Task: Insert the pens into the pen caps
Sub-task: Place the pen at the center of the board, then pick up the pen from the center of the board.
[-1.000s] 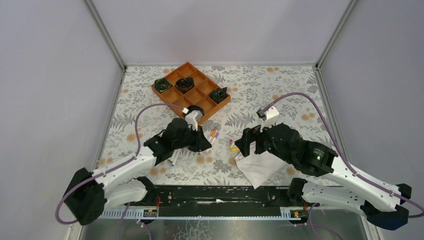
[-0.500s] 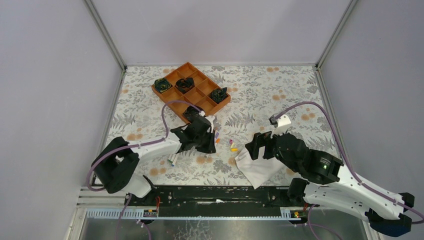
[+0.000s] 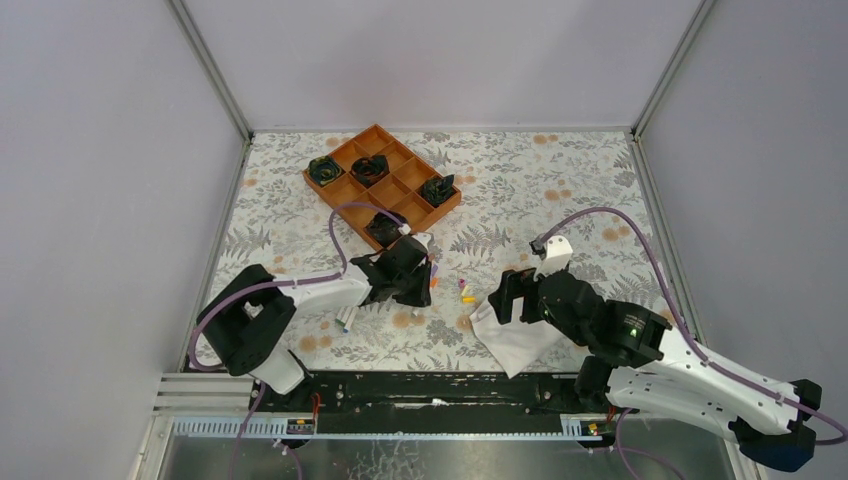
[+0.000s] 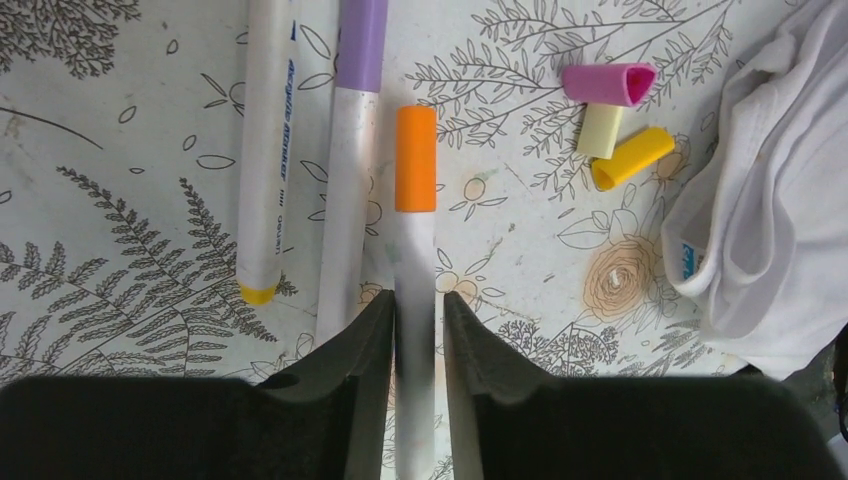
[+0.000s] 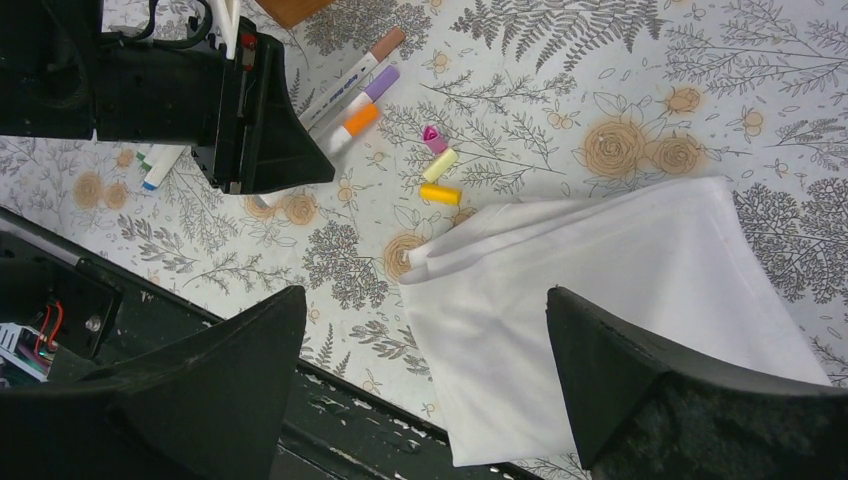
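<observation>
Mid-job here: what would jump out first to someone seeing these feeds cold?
First, the left gripper, its jaws close on either side of the white barrel of an orange-capped pen, with a purple-capped pen alongside. Just right of them lie a pink cap, a pale yellow cap and a yellow cap, all loose, beside a white cloth with the right gripper open wide above it.

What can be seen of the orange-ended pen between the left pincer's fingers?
The orange-ended pen has a thin white barrel, plastic by its look, with a smooth orange section at its far end. It lies flat on the floral table, roughly parallel to a purple-ended pen beside it. The left pincer straddles its barrel closely; contact is unclear.
</observation>
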`<state>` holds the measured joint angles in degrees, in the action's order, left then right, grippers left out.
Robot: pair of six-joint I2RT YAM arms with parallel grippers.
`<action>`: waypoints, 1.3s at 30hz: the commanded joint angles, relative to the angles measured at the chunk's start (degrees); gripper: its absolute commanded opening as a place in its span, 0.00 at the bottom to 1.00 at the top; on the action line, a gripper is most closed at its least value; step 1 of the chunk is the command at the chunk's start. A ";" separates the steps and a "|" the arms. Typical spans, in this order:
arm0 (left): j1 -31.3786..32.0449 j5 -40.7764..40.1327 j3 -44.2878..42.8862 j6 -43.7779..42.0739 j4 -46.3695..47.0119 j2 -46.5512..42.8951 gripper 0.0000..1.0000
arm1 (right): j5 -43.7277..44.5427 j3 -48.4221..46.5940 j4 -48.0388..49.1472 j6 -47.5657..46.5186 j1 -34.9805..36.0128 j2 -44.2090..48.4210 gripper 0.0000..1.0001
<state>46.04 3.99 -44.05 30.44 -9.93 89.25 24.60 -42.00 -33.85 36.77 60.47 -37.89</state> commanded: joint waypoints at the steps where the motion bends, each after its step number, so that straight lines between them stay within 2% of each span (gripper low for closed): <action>1: 0.31 -2.46 -0.81 0.47 4.18 0.49 0.25 | 2.01 -0.77 2.37 2.11 -0.30 -0.97 0.95; 7: 0.33 -1.92 -0.60 0.42 5.34 -2.67 0.30 | 2.38 -0.78 1.86 3.37 -0.33 -1.26 0.95; 11: 0.28 -4.44 0.32 1.03 4.80 -8.46 0.35 | 2.38 -0.72 1.35 4.21 -0.35 -1.00 0.94; 15: -1.17 -12.57 2.57 3.86 0.08 -17.40 0.49 | 2.38 0.08 0.84 4.61 -0.35 0.27 0.95; 24: -14.03 -20.29 11.83 8.98 -13.45 -31.18 0.80 | 1.24 2.28 3.38 2.52 -0.33 3.58 0.94; 27: -16.17 -21.33 13.43 10.26 -15.90 -33.42 0.81 | 0.70 2.94 4.88 1.68 -0.32 4.29 0.94; 31: -17.99 -22.06 13.86 11.84 -16.92 -33.65 0.75 | 0.11 3.10 5.93 1.13 -0.31 3.97 0.94; 35: -19.76 -21.25 13.39 12.08 -17.49 -31.10 0.58 | -0.71 2.97 6.31 1.34 -0.33 3.37 0.94; 39: -20.07 -21.79 12.60 12.49 -18.52 -27.76 0.46 | -1.46 3.70 6.77 1.85 -0.35 3.33 0.94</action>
<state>26.50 -15.53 -30.20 41.65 -26.24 59.24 23.90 -38.68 -29.95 38.81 60.47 -34.46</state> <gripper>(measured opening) 0.504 0.942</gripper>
